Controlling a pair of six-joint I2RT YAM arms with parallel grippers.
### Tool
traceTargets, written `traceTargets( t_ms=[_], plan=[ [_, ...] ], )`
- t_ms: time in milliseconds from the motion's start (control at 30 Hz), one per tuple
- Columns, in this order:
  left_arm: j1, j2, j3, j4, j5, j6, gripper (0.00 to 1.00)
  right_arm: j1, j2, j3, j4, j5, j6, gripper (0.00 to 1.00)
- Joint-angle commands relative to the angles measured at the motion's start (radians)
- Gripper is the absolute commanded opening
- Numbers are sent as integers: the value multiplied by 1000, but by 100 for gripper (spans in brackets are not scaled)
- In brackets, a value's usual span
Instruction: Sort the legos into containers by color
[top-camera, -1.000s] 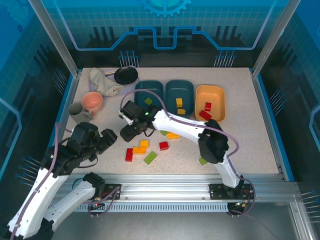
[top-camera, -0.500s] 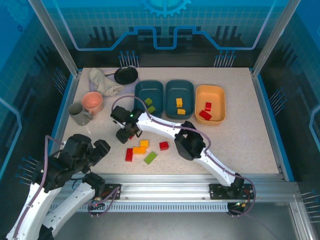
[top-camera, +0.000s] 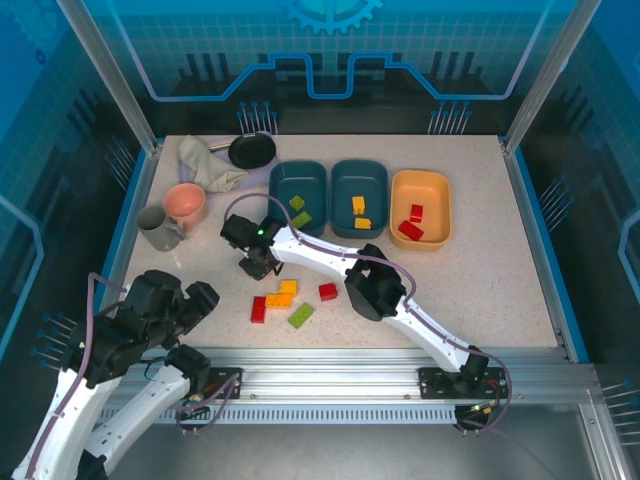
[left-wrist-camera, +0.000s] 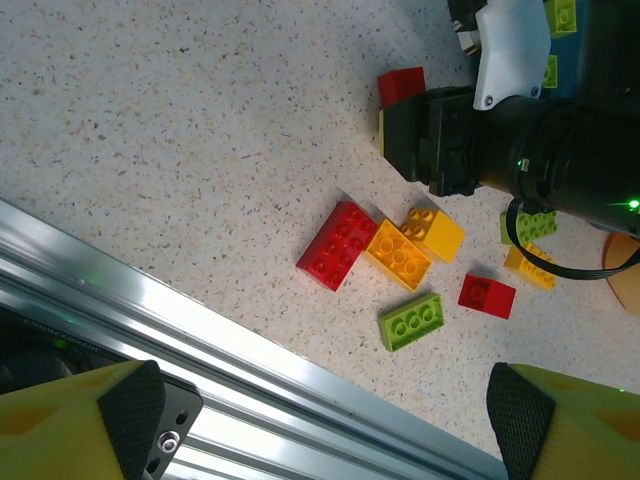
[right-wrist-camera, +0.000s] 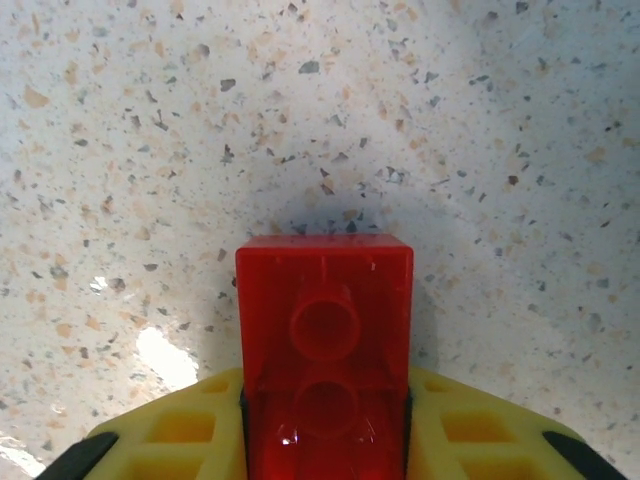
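cup (top-camera: 155, 228), bowl (top-camera: 185, 204) near hand (top-camera: 257, 268) with brick (right-wrist-camera: 323, 340)

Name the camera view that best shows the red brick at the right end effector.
Right wrist: the red brick sits large and sharp, hollow underside visible, snug between the fingers of the right end effector. Left wrist catches just one corner beside the black housing. In top external the arm largely covers it.

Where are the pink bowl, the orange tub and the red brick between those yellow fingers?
pink bowl (top-camera: 185, 204), top view, inner floor
yellow-orange tub (top-camera: 422, 189), top view, floor with red bricks
red brick (right-wrist-camera: 324, 335), right wrist view, hollow underside
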Motion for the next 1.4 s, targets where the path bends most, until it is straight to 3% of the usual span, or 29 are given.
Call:
traceTargets(
  t_ms=[0,133,233,367,567,667,767,1100,1367],
  plan=[
    [8,-2,7,51,46,33,87,6,-103,-22,-17,46,11,27],
    [9,41,-9,205,159,92,87,-24,-294,-132,14,88,48,26],
    [7,123,-18,362,276,132,87,-94,-483,-307,51,116,108,26],
    [-17,298,7,573,391,167,87,-277,-751,-613,73,135,205,26],
    [-121,599,135,755,405,233,87,-636,-959,-894,23,120,275,28],
    [-160,728,185,832,422,236,87,-775,-942,-939,22,71,273,29],
    [-181,835,245,857,427,245,87,-828,-873,-912,27,75,251,29],
    [-198,975,329,888,426,250,87,-883,-563,-705,-54,157,298,28],
    [-203,987,335,871,426,258,87,-897,-468,-653,-65,137,311,35]
  ],
)
